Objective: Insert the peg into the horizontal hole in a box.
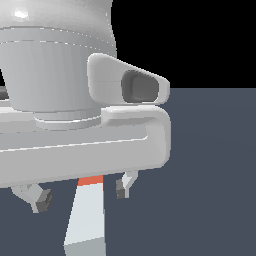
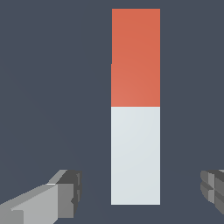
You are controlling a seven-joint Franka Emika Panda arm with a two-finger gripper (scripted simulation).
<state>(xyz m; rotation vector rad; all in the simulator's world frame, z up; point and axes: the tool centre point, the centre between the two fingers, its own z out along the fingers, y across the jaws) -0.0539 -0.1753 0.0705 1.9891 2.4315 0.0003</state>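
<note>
One peg, two fingers.

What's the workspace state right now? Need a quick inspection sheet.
Surface: floor, plain dark grey-blue, flat.
Job's things: peg lies flat, orange-red half and white half; box and hole not in view.
Clutter: nothing seen.
Grippers: gripper open, fingers on either side of the peg's white half, not touching it.
Cables: nothing seen.
Surroundings: black background above the floor in the exterior view; arm body fills much of that view.
</note>
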